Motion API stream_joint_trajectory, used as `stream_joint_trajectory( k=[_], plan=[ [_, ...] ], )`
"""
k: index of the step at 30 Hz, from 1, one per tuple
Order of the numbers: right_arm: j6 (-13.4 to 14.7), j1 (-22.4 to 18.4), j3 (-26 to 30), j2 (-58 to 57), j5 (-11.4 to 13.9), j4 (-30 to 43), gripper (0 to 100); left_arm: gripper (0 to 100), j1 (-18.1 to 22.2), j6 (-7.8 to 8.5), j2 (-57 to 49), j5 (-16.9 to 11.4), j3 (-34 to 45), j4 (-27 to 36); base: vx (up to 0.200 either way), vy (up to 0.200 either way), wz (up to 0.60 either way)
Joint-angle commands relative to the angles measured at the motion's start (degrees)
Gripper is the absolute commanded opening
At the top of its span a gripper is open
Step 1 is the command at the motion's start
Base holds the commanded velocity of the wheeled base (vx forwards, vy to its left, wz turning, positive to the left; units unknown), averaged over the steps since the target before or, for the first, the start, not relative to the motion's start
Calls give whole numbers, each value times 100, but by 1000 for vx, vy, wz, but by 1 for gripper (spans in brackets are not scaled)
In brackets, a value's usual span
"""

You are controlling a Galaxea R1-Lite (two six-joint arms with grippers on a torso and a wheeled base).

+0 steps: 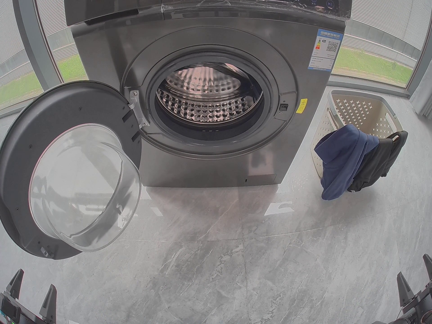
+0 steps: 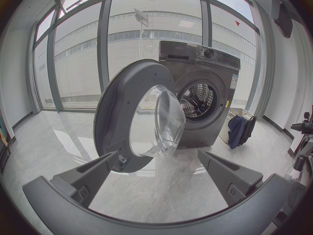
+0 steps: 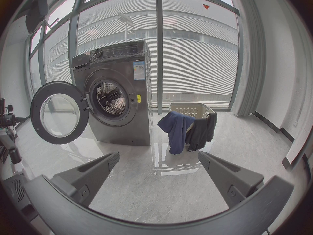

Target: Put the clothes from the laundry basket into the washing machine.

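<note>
Clothes (image 1: 348,172), a dark blue garment (image 1: 342,156) and a black garment (image 1: 378,160), hung over the rim of the beige perforated laundry basket (image 1: 364,109) beside the grey washing machine (image 1: 288,46) in the head view. Its steel drum (image 1: 204,95) looked empty, so nothing seemed loaded yet. In the left wrist view the left gripper (image 2: 158,155) was released, and the round open door (image 2: 117,115) stood before it. In the right wrist view the right gripper (image 3: 158,155), also released and empty, was well apart from the basket.
</note>
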Motion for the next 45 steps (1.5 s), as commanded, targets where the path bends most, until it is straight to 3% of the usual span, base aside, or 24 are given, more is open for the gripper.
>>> stream_joint_trajectory(
  k=[1, 20, 29, 45],
  plan=[
    [-40, 6, 66, -131, 149, 62, 100, 100, 1, -4, -77, 4, 84, -1, 0, 0, 0],
    [31, 15, 92, -140, 140, -9, 100, 100, -8, -4, -60, 4, 84, -1, 0, -189, 0],
    [31, 15, 92, -140, 140, -9, 100, 100, 1, -4, -60, 4, 84, -1, 0, 0, 0],
    [31, 15, 101, -140, 140, -9, 100, 100, 1, -4, -60, 4, 84, -1, 0, -188, 0]
  ],
)
